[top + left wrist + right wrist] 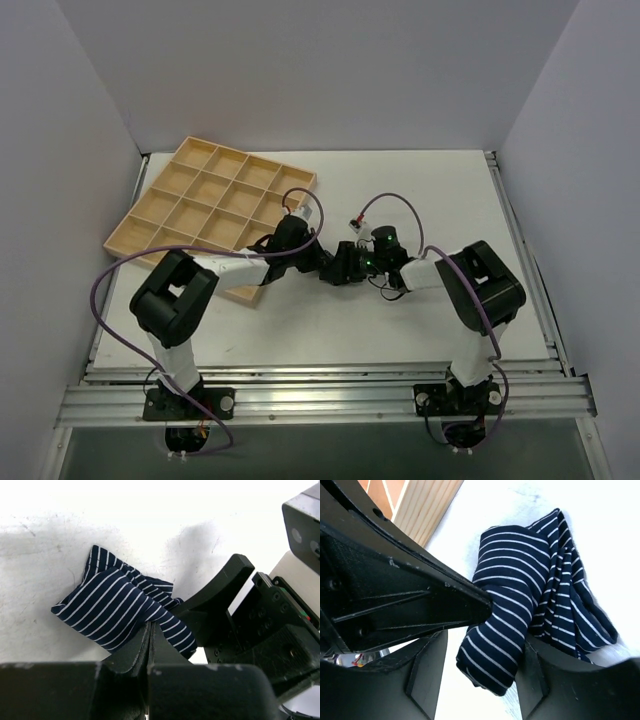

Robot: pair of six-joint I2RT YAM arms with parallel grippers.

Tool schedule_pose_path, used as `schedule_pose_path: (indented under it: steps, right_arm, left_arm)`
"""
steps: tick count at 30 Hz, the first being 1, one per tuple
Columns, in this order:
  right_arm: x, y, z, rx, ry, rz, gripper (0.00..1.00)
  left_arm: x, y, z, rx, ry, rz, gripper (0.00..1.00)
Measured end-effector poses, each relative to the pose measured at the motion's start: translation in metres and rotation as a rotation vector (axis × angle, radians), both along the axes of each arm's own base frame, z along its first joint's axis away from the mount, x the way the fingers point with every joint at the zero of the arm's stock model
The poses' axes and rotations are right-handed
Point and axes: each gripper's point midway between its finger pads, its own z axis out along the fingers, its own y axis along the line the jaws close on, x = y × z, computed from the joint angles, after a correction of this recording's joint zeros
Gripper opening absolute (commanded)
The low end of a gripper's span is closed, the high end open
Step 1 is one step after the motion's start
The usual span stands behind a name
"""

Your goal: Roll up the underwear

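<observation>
The underwear (515,595), dark navy with thin white stripes, lies on the white table (420,190) about mid-way across it, just right of the near right corner of the wooden tray (250,158). It is gathered into a short, plump bundle, folded over on itself. One thicker fold sits on top, and looser flaps spread out along one side and at one end. From where I stand it looks like a roll begun rather than finished. The cloth is doubled up and compact, but the layers are slack and the loose edges are not yet tucked in.

Both arms meet over it. The left gripper (150,630) has its fingers pressed together into a wedge, the tip against the bundle. It seems to have a fold nipped there, though the pinch itself is mostly hidden. The right gripper (485,645) stands parted, one finger on each side of the bundle's end, with a sliver of bare table showing beside one finger, so it straddles the cloth rather than clamping it.

I would say what remains is to tighten the turns and bring in the stray flaps.
</observation>
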Motion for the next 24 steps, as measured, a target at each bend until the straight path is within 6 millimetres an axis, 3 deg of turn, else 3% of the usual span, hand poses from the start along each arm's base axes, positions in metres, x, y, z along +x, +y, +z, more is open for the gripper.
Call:
schedule_pose_path:
  steps: [7, 10, 11, 14, 17, 18, 21, 24]
  right_arm:
    - [0.001, -0.010, 0.001, -0.010, -0.020, -0.065, 0.52]
    - [0.003, -0.018, -0.001, -0.010, -0.022, -0.101, 0.32]
    - [0.004, -0.021, -0.003, -0.013, -0.018, -0.116, 0.18]
    - [0.004, -0.027, -0.009, -0.015, -0.016, -0.138, 0.07]
    - [0.003, -0.026, -0.009, -0.003, -0.033, -0.128, 0.02]
    - [0.003, -0.025, -0.009, 0.003, -0.037, -0.121, 0.01]
    - [0.003, -0.022, -0.008, 0.024, -0.051, -0.103, 0.00]
    - [0.002, -0.020, -0.008, 0.043, -0.066, -0.093, 0.00]
  left_arm:
    - [0.005, -0.011, -0.003, -0.005, -0.012, -0.007, 0.02]
    - [0.004, -0.017, -0.002, -0.007, -0.019, -0.018, 0.02]
    - [0.004, -0.019, -0.002, -0.008, -0.021, -0.020, 0.02]
    - [0.003, -0.021, -0.002, -0.003, -0.028, -0.024, 0.03]
    - [0.001, -0.017, 0.002, 0.020, -0.028, -0.027, 0.32]
    - [-0.001, -0.013, 0.003, 0.033, -0.023, -0.024, 0.36]
    - [-0.010, 0.002, 0.009, 0.060, 0.028, -0.019, 0.39]
    - [-0.015, 0.021, 0.004, 0.049, 0.115, 0.009, 0.36]
